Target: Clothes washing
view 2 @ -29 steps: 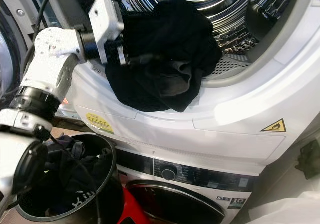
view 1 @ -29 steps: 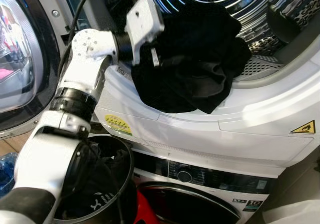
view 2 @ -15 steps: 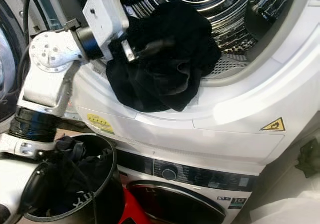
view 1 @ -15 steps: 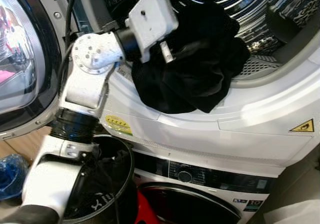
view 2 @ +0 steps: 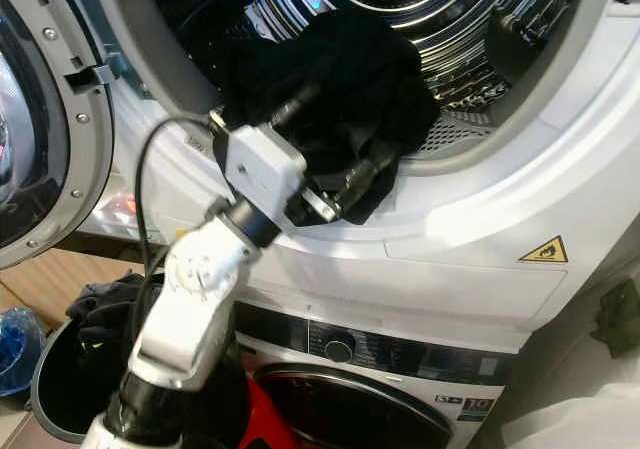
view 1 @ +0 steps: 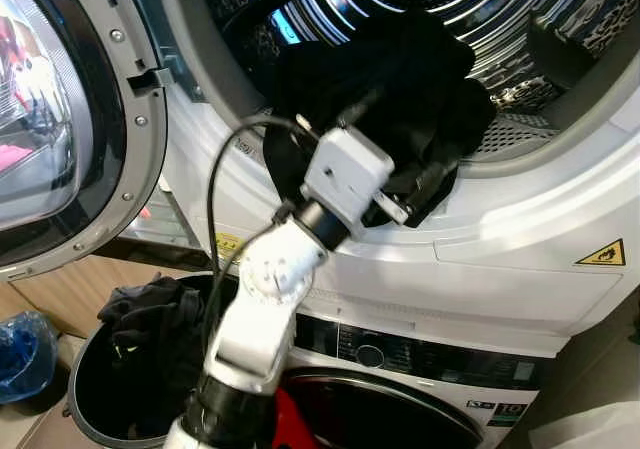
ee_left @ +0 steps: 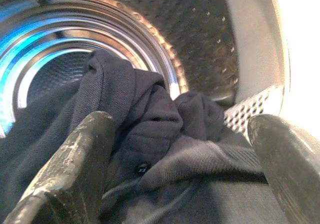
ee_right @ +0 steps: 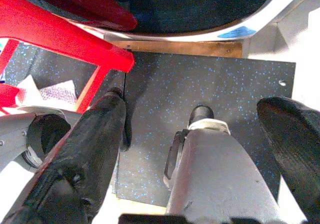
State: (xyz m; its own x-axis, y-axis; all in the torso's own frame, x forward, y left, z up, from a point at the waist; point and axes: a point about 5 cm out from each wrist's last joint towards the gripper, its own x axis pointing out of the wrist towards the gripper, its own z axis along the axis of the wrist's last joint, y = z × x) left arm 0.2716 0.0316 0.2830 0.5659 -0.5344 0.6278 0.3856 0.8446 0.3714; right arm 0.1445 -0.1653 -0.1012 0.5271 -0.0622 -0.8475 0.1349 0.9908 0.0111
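A black garment [view 1: 400,79] lies heaped over the front lip of the upper machine's steel drum [view 1: 520,29], part inside and part hanging out. My left gripper [view 1: 400,149] reaches up from below into the garment's hanging edge. Seen from the left wrist, its fingers [ee_left: 70,174] stand open on either side of the dark cloth [ee_left: 165,149], touching it but not clamped. A round black basket [view 1: 85,424] with dark clothes [view 1: 150,314] stands on the floor at the lower left. My right gripper [ee_right: 197,107] hangs open above the speckled floor.
The upper machine's round door [view 1: 60,119] stands open at the left. A second front-loading machine [view 1: 400,354] sits beneath, with a red stool [view 1: 290,424] before it. A blue bag [view 1: 20,354] lies on the floor at far left.
My left arm has swung from the left side down to the lower middle, and its gripper now comes at the garment from below. The basket, partly hidden behind the arm before, is still partly hidden, but now on its right side.
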